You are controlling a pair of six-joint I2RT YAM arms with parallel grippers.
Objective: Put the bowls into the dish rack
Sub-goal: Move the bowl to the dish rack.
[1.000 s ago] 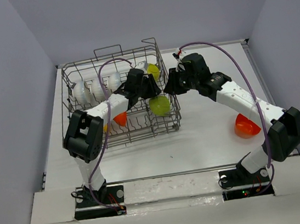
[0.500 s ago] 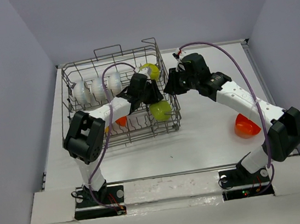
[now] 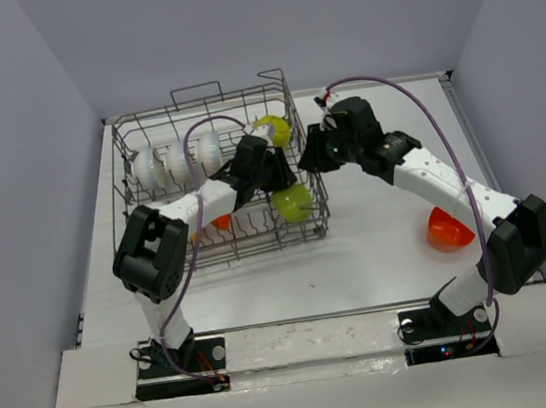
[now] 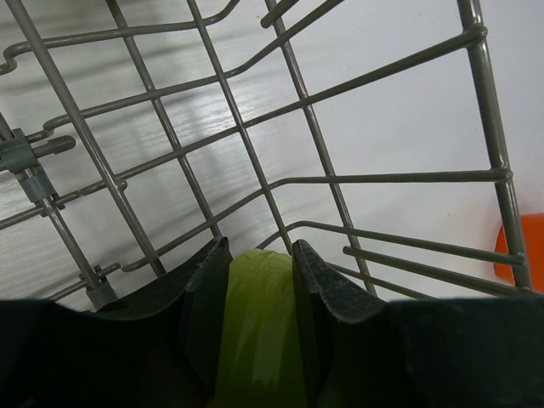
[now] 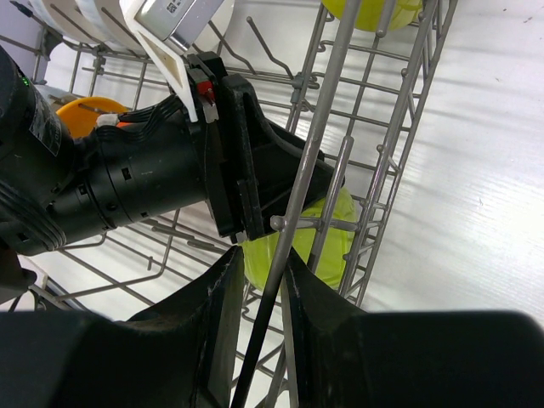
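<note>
The dish rack [image 3: 158,244] is a grey wire basket left of centre. My left gripper [image 4: 259,255] is shut on the rim of a lime green bowl [image 4: 255,331] and holds it low inside the rack's right end [image 3: 293,202]. My right gripper [image 5: 263,259] grips the top rail of the rack's right side [image 5: 319,144]; from above it sits at that wall [image 3: 311,155]. Three white bowls [image 3: 178,161] stand on edge in the back row. A second yellow-green bowl [image 3: 277,129] stands at the back right. An orange bowl [image 3: 220,221] lies near the rack's front.
A red-orange bowl [image 3: 448,231] lies on the table at the right, beside my right arm's forearm. The rack's tall wire sides and tines [image 4: 255,161] close in around my left gripper. Grey walls enclose the table on three sides.
My left gripper has carried the lime green bowl a little down and toward the rack's front right corner. The right gripper has stayed on the rack's side.
</note>
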